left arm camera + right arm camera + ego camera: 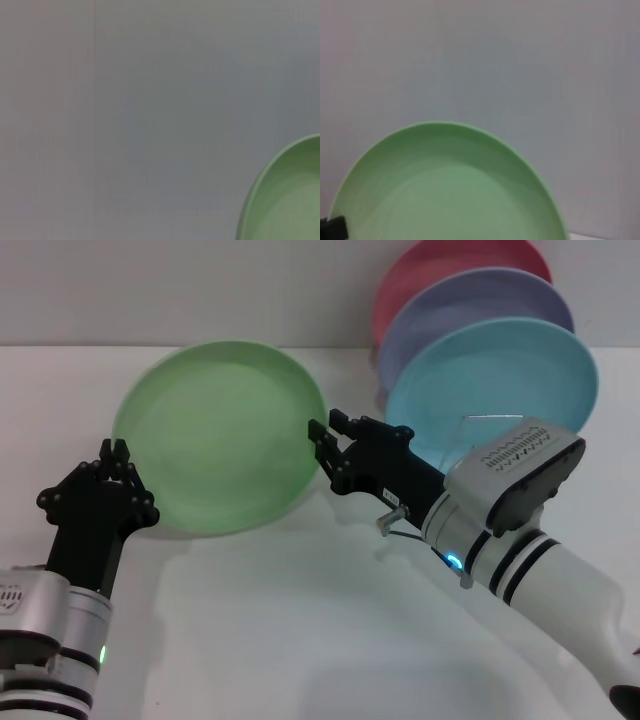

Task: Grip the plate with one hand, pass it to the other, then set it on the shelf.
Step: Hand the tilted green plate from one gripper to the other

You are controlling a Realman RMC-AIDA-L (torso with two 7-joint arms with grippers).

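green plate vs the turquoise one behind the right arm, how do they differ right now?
The round light green plastic plate is held tilted by the left gripper; the round turquoise-blue plate stands upright in a row with a lavender plate and a pink plate. Green is nearer the robot. Both look similar in size.

Light green round plate (220, 435) held tilted above the table, by the left hand

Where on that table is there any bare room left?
Bare white table lies in front, between the two arms. It is crowded at the back right, where the blue plate, lavender plate and pink plate stand stacked.
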